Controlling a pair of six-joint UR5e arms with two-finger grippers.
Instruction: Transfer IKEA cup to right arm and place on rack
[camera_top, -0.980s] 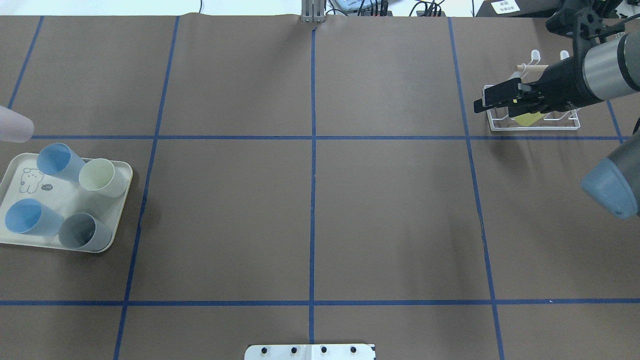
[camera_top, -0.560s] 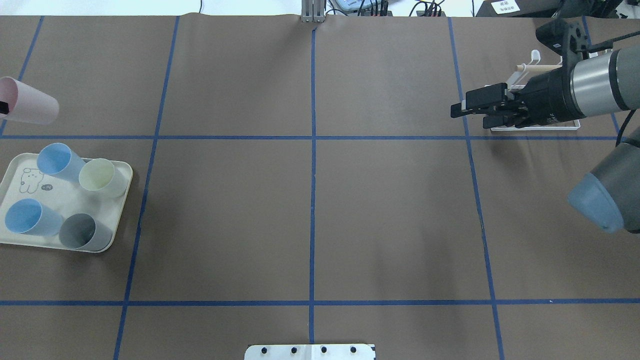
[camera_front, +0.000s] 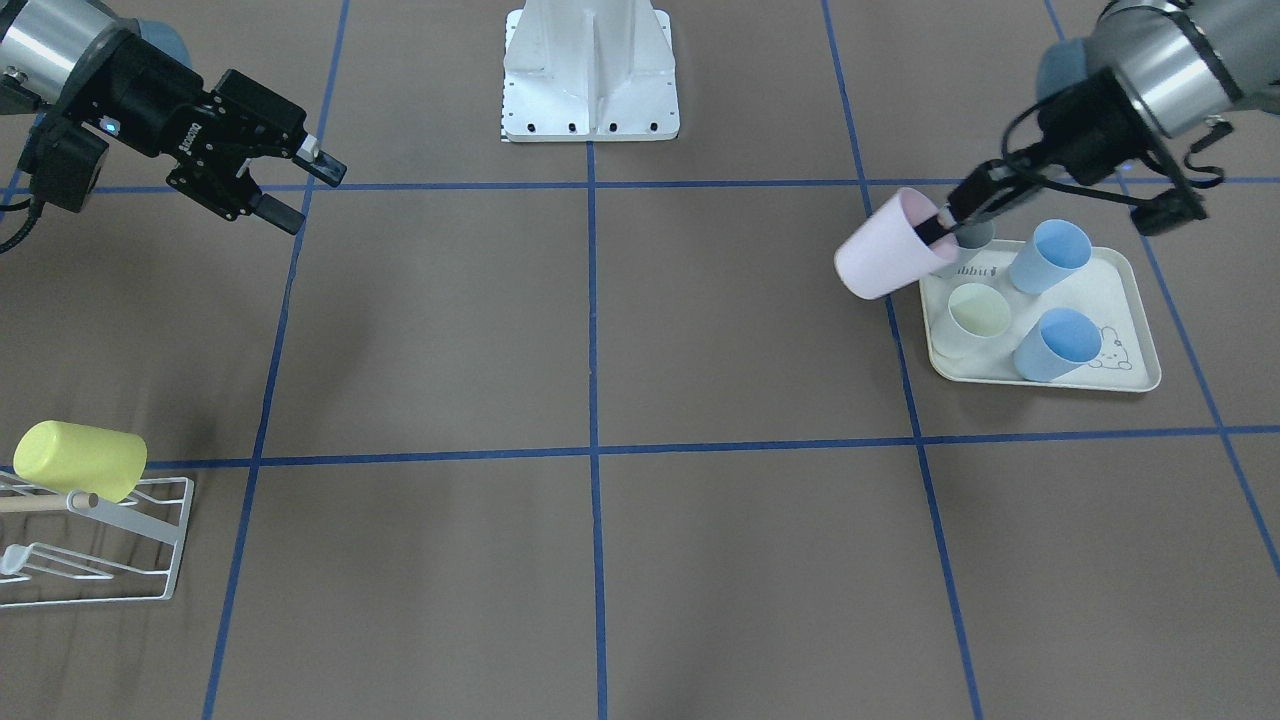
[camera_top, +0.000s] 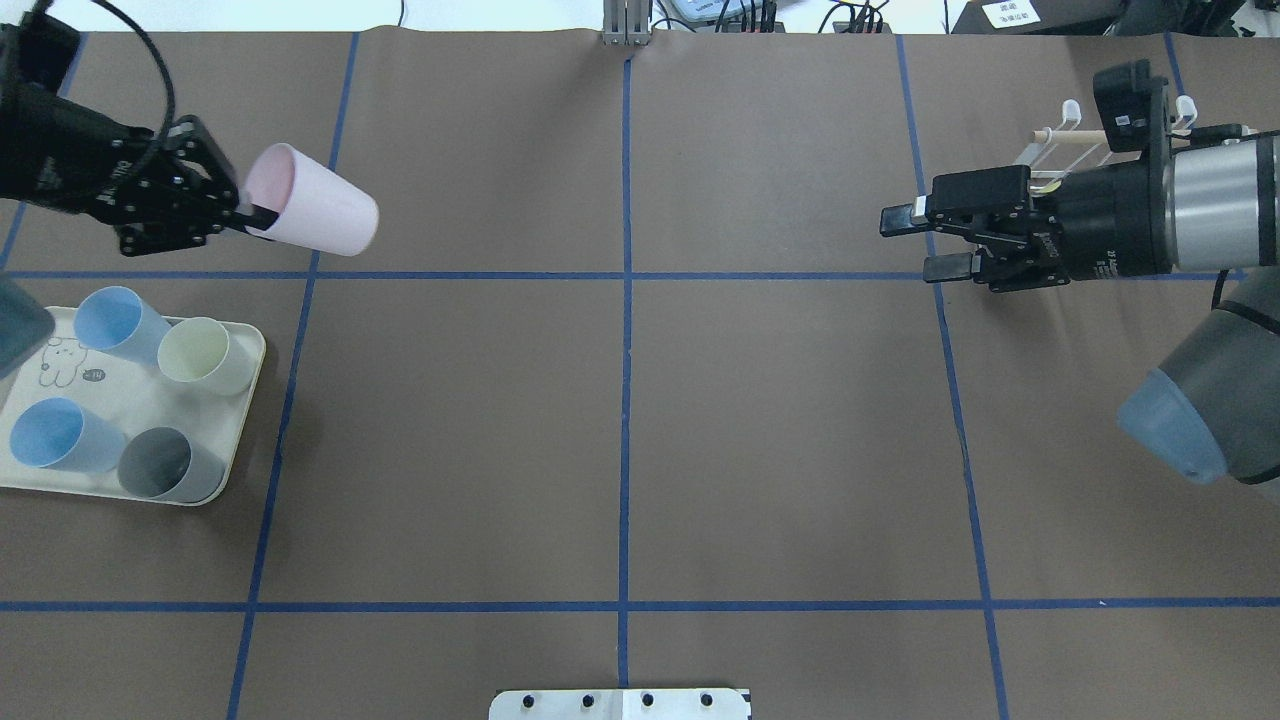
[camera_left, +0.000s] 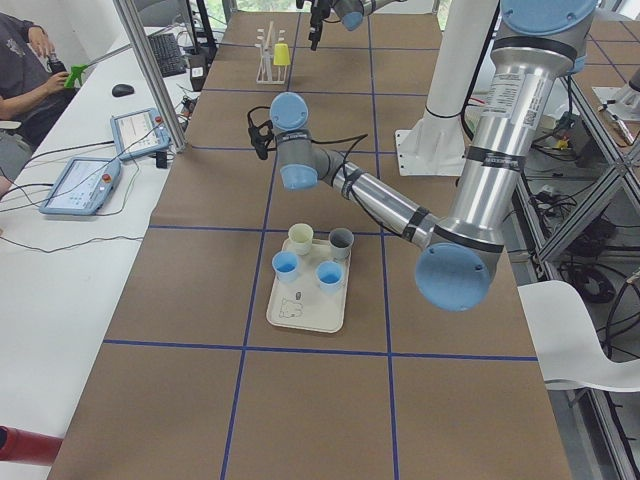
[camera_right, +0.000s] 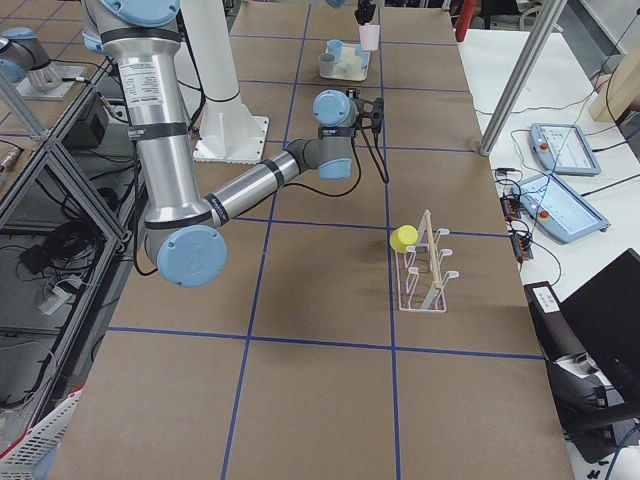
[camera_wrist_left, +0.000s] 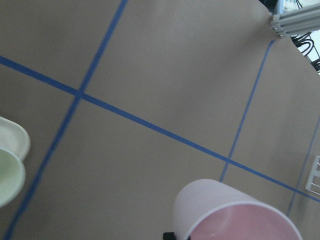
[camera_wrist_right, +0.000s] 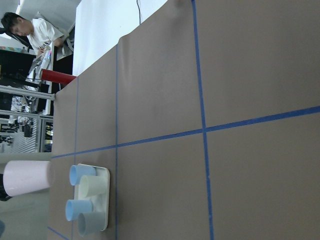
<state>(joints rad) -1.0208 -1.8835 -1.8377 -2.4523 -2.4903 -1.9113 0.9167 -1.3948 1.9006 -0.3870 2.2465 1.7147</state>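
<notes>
Tray: we're seeing the cream tray (camera_top: 120, 388) sitting at the table's left edge. It's carrying four upright cups: a blue cup (camera_top: 115, 320), a second blue cup (camera_top: 55, 435), a pale green cup (camera_top: 205, 355) and a grey cup (camera_top: 170, 465).
Left gripper: the left gripper (camera_top: 250, 211) is pinching the rim of the pink IKEA cup (camera_top: 320, 215), with one finger going inside the mouth and one pressing outside.
Cup: it's hanging in the air, tilted partway with its mouth still upward. The mouth is facing the gripper and the base is pointing toward the table centre. It's sitting near the tray, clear of the four cups there.
Right gripper: the right gripper (camera_top: 908, 242) is hovering over the right half with jaws spread and nothing between them. We're reading it as aimed at the table centre, well apart from the pink cup.
Rack: the rack (camera_top: 1072, 134) is standing at the far right, and the right arm is covering most of it from overhead.
Yellow cup: a yellow cup (camera_front: 80, 460) is hanging upside down on one end of the rack.
</notes>
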